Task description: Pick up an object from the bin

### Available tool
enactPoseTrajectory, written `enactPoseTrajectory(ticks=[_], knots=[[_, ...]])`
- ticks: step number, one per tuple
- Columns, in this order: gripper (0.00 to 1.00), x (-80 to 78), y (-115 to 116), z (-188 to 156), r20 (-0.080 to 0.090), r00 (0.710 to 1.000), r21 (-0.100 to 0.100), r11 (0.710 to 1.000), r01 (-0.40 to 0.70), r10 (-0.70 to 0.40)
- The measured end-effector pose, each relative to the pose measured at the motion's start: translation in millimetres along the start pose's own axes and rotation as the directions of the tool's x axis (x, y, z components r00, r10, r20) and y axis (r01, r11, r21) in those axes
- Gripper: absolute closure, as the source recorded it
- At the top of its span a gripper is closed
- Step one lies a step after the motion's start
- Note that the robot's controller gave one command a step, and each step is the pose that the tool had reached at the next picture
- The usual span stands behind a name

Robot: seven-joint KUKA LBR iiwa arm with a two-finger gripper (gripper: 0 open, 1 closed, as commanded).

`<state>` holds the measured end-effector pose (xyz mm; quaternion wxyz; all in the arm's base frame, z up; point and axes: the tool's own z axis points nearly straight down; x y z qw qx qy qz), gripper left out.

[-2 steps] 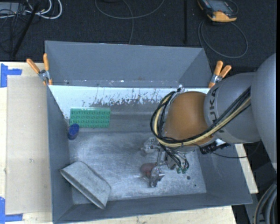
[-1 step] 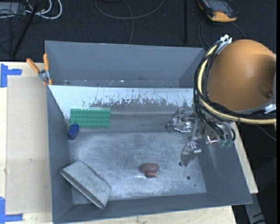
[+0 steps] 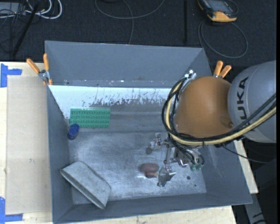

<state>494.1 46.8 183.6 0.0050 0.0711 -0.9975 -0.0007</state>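
My gripper (image 3: 158,163) is low over the bin's floor, right of the middle, and stands open. One fingertip (image 3: 152,146) points to the upper left and the other (image 3: 164,178) sits lower down. A small brownish-maroon oval thing (image 3: 149,170) lies on the floor just left of the lower fingertip, close to the gap between the fingers. I cannot tell whether either finger touches it.
A green studded plate (image 3: 90,117) leans at the back left wall, with a small blue cap (image 3: 73,132) just below it. A grey wedge-shaped block (image 3: 85,183) lies in the front left corner. The arm's orange cover and cables hang over the bin's right side.
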Motion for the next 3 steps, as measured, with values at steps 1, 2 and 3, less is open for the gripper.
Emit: enactPoseTrajectory(ticks=[1, 2, 3], knots=[[0.0, -22.8, -20.9, 110.9, 0.009, 0.975, -0.001, 0.975, -0.222, 0.222], [1.0, -24.2, -20.8, 106.3, 0.017, 0.975, -0.002, 0.975, -0.222, 0.222], [1.0, -18.8, -35.3, -29.4, 0.017, 0.98, 0.0, 0.98, -0.199, 0.199]])
